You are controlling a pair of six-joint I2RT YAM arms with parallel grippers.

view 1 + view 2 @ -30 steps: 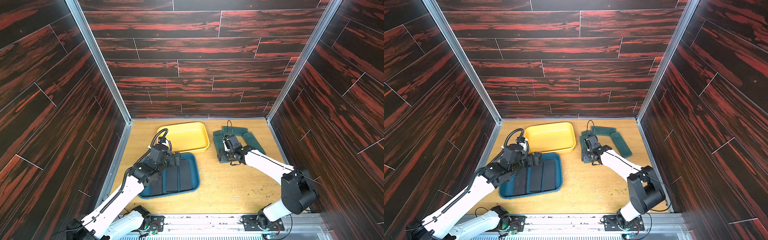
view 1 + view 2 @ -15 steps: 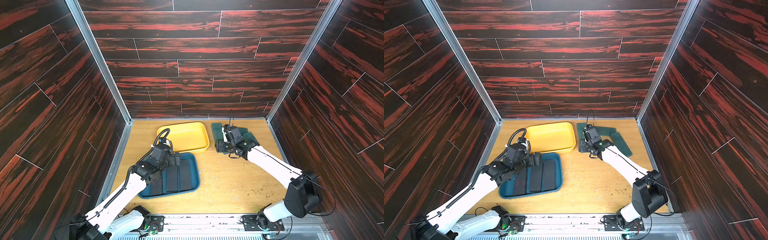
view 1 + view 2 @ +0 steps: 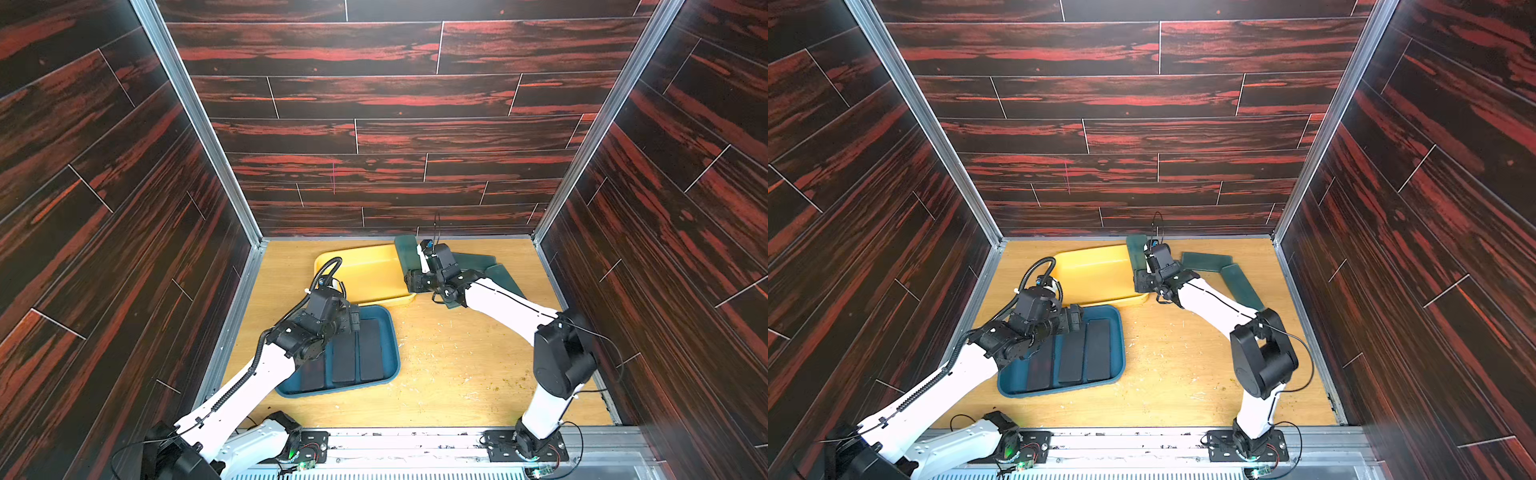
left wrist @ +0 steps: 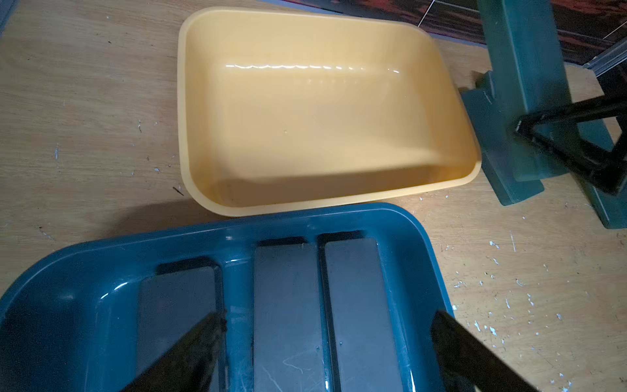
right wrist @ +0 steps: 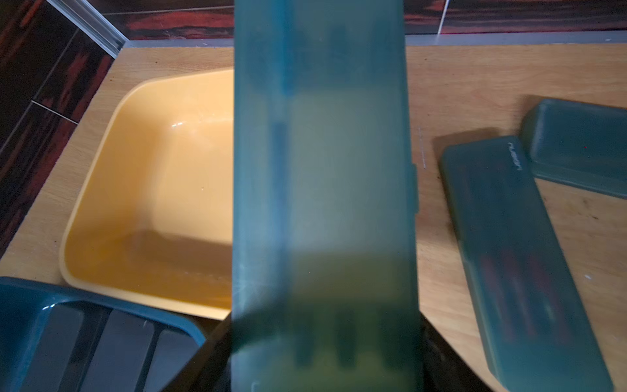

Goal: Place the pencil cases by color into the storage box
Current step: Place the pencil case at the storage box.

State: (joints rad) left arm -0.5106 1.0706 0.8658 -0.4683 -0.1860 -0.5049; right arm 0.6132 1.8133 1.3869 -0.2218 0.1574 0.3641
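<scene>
My right gripper is shut on a dark green pencil case. It holds the case off the table, over the right rim of the empty yellow tray. Two more green cases lie on the table to the right. Another green case lies beside the yellow tray in the left wrist view. Three black cases lie side by side in the blue tray. My left gripper hangs open above them, holding nothing.
The two trays sit close together, the yellow one behind the blue one. Dark wood-patterned walls close in the table on three sides. The white right arm stretches across the table's right half.
My right gripper has carried the green case up off the pile and leftward, to the yellow tray's right rim. The left arm has barely moved.
</scene>
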